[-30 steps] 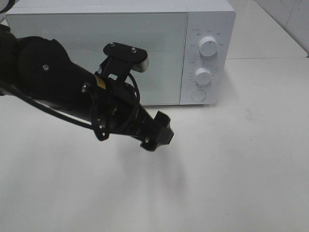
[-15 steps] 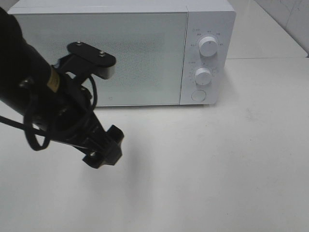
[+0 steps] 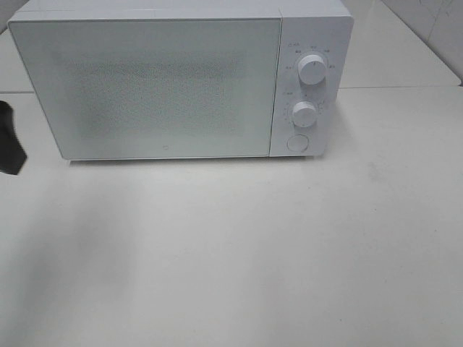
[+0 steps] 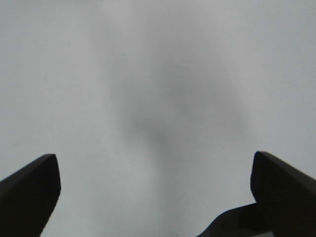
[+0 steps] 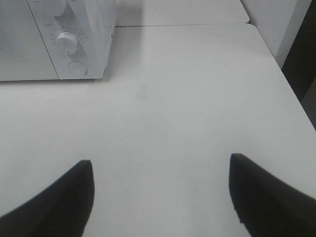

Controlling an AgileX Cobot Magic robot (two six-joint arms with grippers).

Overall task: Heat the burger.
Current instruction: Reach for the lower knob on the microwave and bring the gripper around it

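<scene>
Two grippers both stand wide apart and hold nothing. The left gripper (image 4: 153, 158) hangs over the bare table (image 4: 158, 74), its dark fingers (image 4: 29, 190) spread toward the edges of its wrist view, with only a soft shadow on the surface between them. The right gripper (image 5: 160, 163) is spread much the same, with bare table between its fingers (image 5: 261, 197). It sits in front of the microwave (image 5: 54, 39) and off to its right. Its wrist view catches the microwave's right front corner, with the lower knob (image 5: 68, 42) and the round button (image 5: 77, 67) beneath it. From the high camera the white microwave (image 3: 166, 79) stands at the back of the table (image 3: 253, 253), its frosted door (image 3: 145, 87) shut. On the panel right of the door sit two knobs, one (image 3: 312, 69) above the other (image 3: 304, 114), with the button (image 3: 297, 143) lowest. A dark bit of the left arm (image 3: 9, 141) shows just left of the microwave's front left corner. The burger shows in no view, and the door is too cloudy to see through, so I cannot tell where it is.
</scene>
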